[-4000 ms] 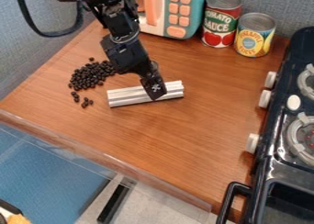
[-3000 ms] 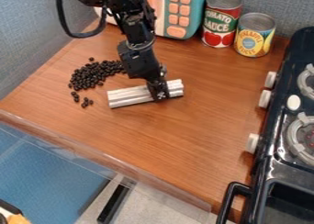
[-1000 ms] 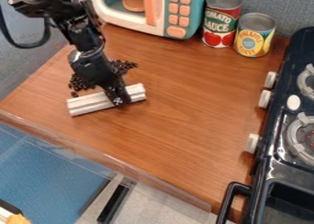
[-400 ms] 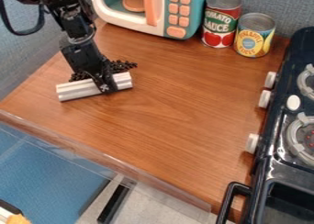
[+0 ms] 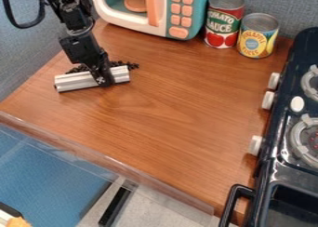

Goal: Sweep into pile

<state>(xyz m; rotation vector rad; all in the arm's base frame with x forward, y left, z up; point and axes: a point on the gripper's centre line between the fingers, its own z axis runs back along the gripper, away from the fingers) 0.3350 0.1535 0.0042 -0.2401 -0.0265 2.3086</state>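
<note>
Bar (image 5: 77, 81), silvery and ribbed: one, lying across the left part of your wooden counter (image 5: 155, 123), clamped between the fingers of your gripper (image 5: 102, 80). Beans (image 5: 129, 65), small and black: a band along the bar's far side, partly hidden from you by bar and gripper. Toy microwave (image 5: 197, 12), teal and white: behind and to the right of your beans, at the counter's back. Cans, two, just right of the microwave: red-labelled can (image 5: 223, 26), then yellow-labelled can (image 5: 255, 41). Stove (image 5: 273, 175), black, white-knobbed: bounding your right side. Wall (image 5: 25, 58), blue-grey: at your left
</note>
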